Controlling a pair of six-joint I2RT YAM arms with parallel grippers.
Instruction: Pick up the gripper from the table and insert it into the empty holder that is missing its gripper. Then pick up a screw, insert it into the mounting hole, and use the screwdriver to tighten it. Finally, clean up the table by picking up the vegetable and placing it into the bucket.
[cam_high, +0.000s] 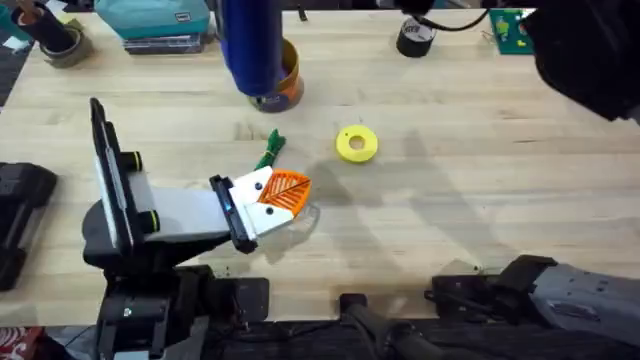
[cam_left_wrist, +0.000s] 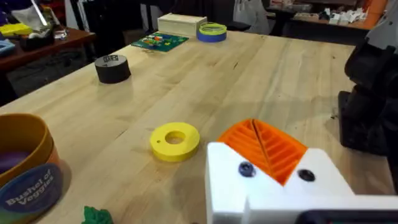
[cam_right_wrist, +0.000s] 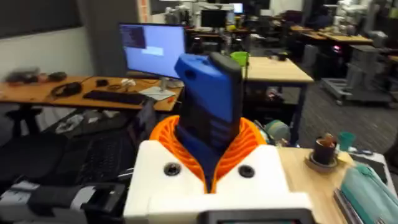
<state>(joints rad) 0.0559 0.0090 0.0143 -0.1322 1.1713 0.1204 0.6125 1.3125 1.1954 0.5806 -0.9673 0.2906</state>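
Note:
My right gripper (cam_right_wrist: 208, 134) is shut on the blue screwdriver (cam_right_wrist: 208, 99), held high above the table between its orange ribbed pads. From overhead the screwdriver (cam_high: 250, 45) looms large and blurred over the far middle, partly hiding the orange-brown bucket (cam_high: 290, 85). My left gripper (cam_high: 280, 195) lies low at the table's middle, its white holder blocks (cam_left_wrist: 230, 183) closed around orange ribbed fingertips (cam_left_wrist: 267, 146), with dark screw heads (cam_left_wrist: 247, 169) on them. The green vegetable (cam_high: 272, 148) lies just beyond the left gripper, between it and the bucket (cam_left_wrist: 25, 165).
A yellow ring disc (cam_high: 357, 143) lies right of the vegetable. A black tape roll (cam_high: 415, 38) and a green circuit board (cam_high: 510, 30) sit at the far right. A teal box (cam_high: 155, 20) and a dark pot stand far left.

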